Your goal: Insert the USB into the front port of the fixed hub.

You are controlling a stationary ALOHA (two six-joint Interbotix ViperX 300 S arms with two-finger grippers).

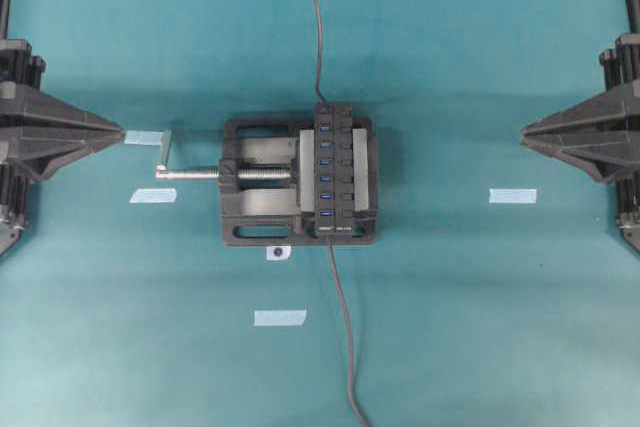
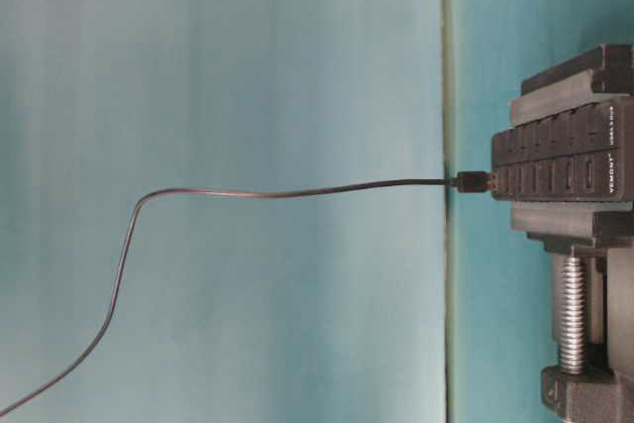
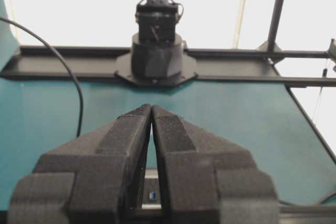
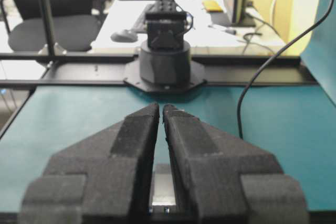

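Both pairs of fingers [image 3: 151, 109] [image 4: 161, 108] part open, hiding most of the fixed hub [image 1: 334, 169].

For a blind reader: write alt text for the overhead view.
A black vise on a teal table clamps the fixed hub; the USB sits plugged into its front port. Both grippers, left and right, wait part open at the sides.

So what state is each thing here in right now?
Left gripper: part open, empty.
Right gripper: part open, empty.
Fixed hub: clamped in the vise.
USB cable: reaches the hub's front end; plugged in or not, cannot tell.
Rear lead: plugged into the hub's far end.
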